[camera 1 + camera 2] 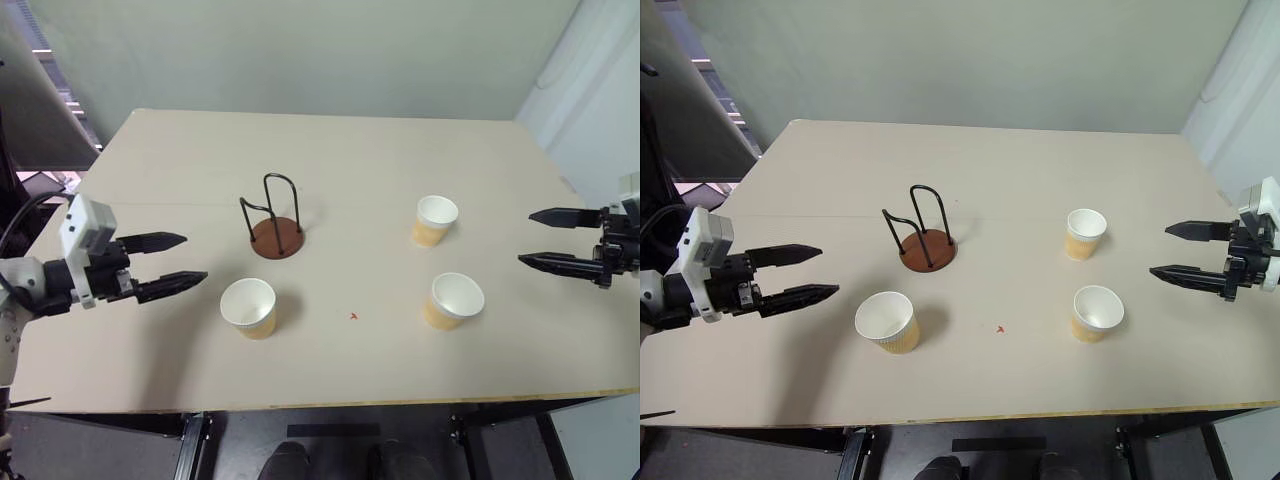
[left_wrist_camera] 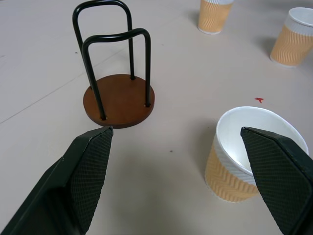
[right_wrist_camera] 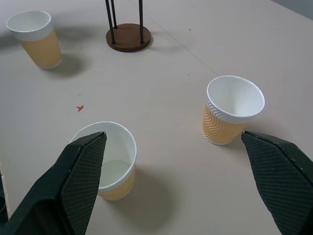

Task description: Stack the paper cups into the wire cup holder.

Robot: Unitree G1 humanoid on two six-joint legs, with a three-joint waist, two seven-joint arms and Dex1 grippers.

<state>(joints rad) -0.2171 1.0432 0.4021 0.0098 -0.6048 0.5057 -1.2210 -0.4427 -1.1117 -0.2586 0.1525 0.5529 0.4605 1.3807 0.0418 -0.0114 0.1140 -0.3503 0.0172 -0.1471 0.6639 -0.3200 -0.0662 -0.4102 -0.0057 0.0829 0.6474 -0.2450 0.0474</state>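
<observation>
- Left gripper [image 1: 180,264], lower left of the head view, jaws spread wide, nothing between them. Right gripper [image 1: 548,238], right edge, likewise wide and empty.
- Nearest cup [image 1: 249,307] stands upright at lower centre-left, just beyond the left gripper's tips, apart from them.
- Second cup [image 1: 454,301] at lower right, near the right gripper; third cup [image 1: 434,221] just beyond it. Both upright.
- Wire cup holder [image 1: 274,220] left of centre, farther back than the nearest cup, empty.
- Risk: thin paper walls. A hard pinch could crush a rim, and a finger clipping a cup's side could tip it.
- Risk: a cup lowered off-centre may catch the wire loops and shove the light holder.
</observation>
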